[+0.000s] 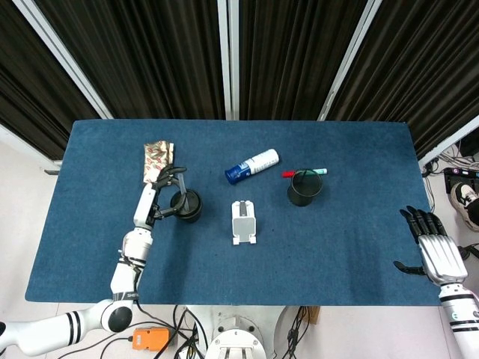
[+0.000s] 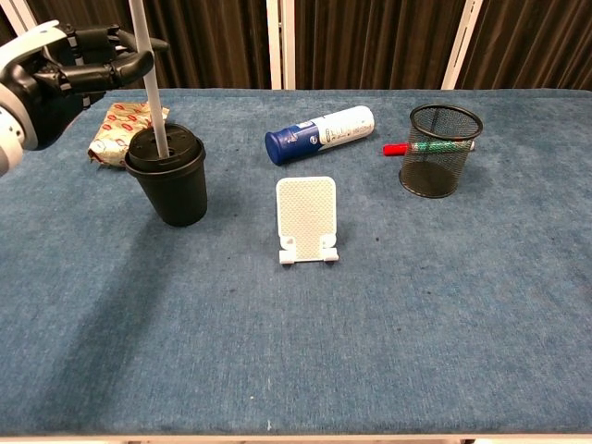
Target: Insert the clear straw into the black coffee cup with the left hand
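Observation:
The black coffee cup (image 2: 173, 185) stands upright on the left of the blue table, seen from above as the cup (image 1: 188, 206) in the head view. The clear straw (image 2: 148, 79) rises nearly upright out of the lid, its lower end in the lid hole. My left hand (image 2: 55, 79) is up and to the left of the cup, with its fingertips (image 2: 125, 63) pinching the straw above the lid. In the head view the left hand (image 1: 159, 196) sits just left of the cup. My right hand (image 1: 438, 250) hovers at the table's right front corner, fingers spread, holding nothing.
A patterned snack packet (image 2: 118, 129) lies just behind the cup. A white spray bottle with a blue cap (image 2: 319, 134) lies on its side mid-table, with a white phone stand (image 2: 306, 220) in front of it. A black mesh pen pot (image 2: 442, 150) stands right, a marker (image 2: 407, 147) behind it.

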You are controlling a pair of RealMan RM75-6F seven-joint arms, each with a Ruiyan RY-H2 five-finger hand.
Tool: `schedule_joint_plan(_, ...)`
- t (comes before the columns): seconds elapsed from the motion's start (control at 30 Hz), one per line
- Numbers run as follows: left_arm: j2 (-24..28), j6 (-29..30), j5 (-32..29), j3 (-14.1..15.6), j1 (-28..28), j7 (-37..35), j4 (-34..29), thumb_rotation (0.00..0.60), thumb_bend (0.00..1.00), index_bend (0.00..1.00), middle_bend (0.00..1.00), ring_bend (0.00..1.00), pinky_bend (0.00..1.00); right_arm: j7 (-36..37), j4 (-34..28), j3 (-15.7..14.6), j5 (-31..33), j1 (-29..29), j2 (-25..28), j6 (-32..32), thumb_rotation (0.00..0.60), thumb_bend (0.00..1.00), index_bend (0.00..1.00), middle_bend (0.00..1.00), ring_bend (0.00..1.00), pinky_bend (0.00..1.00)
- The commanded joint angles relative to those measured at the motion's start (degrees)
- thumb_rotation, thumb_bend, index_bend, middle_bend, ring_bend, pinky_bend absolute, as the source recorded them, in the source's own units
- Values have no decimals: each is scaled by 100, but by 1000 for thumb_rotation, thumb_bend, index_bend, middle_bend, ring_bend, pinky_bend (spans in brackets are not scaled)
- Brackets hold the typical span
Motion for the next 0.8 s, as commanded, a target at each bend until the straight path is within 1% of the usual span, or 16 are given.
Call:
schedule_joint_plan(0.03,-34,13,33,36,10,-4,58,600,420,589,234,0,0,0,-4,2,4,-7,3,11,600,222,0,66,0,24)
schedule_joint_plan(0.17,-73,53,92,110,55,-34,121,600,420,585,232,0,0,3,-11,3,1,-15,10,27,600,221,0,66,0,24)
schedule_joint_plan(0.23,-101,94,152,174,85,-19,170,600,420,558,226,0,0,7,-12,4,-2,-15,12,29,600,221,0,66,0,25)
schedule_joint_plan(0.37,-122,175,287,291,135,41,250,600,417,429,210,0,0,14,-11,6,-7,-15,15,33,600,222,0,66,0,24)
schedule_joint_plan(0.47,-111,261,380,333,169,116,268,600,384,274,187,0,0,21,-12,7,-12,-16,15,38,600,221,0,66,0,24)
schedule_joint_plan(0.5,-99,288,409,339,177,140,262,600,369,231,179,0,0,21,-13,8,-15,-17,16,44,600,221,0,66,0,25)
schedule_joint_plan(0.53,-84,317,444,349,185,171,254,600,360,211,177,0,0,23,-13,9,-17,-20,16,52,600,221,0,66,0,25)
schedule_joint_plan(0.67,71,440,617,430,241,373,166,600,333,196,163,0,0,42,-16,18,-31,-32,25,91,600,222,0,66,0,25)
schedule_joint_plan(0.77,351,581,783,558,358,623,68,600,306,186,147,0,0,65,-14,30,-42,-41,49,128,600,221,0,66,0,24)
schedule_joint_plan(0.8,521,641,838,625,428,769,21,600,298,182,143,0,0,81,-8,37,-41,-44,63,139,600,221,0,66,0,24)
